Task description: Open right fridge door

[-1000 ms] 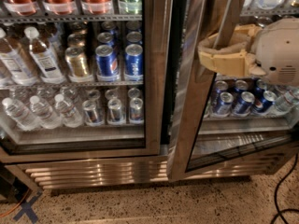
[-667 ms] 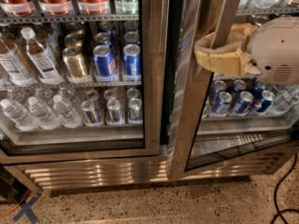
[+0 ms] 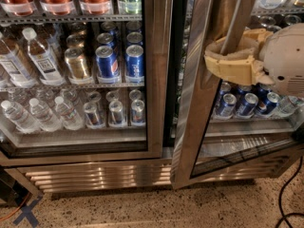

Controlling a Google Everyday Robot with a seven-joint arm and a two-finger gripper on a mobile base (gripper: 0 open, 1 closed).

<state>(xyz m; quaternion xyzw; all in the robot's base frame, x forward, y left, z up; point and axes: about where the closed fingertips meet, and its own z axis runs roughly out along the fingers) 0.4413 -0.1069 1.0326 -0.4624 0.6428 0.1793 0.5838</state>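
The right fridge door (image 3: pixel 189 108) has a wide brushed-steel frame and a glass pane. It stands partly open, its left edge swung out from the cabinet and a dark gap behind it. My gripper (image 3: pixel 227 53), with cream fingers (image 3: pixel 232 69) on a white wrist, is at the door's upper part. It is closed around the slanting vertical handle bar (image 3: pixel 234 20). Blue cans (image 3: pixel 247 103) show through the pane below it.
The left glass door (image 3: pixel 154 80) is shut, with water bottles (image 3: pixel 40 56) and cans (image 3: pixel 107 61) behind it. A steel grille (image 3: pixel 95 175) runs along the base. A black cable (image 3: pixel 284 194) lies on the speckled floor at the right; blue tape (image 3: pixel 26 213) marks the left.
The right door's lower corner has swung a little further out toward me. My gripper stays on the handle and has shifted only slightly.
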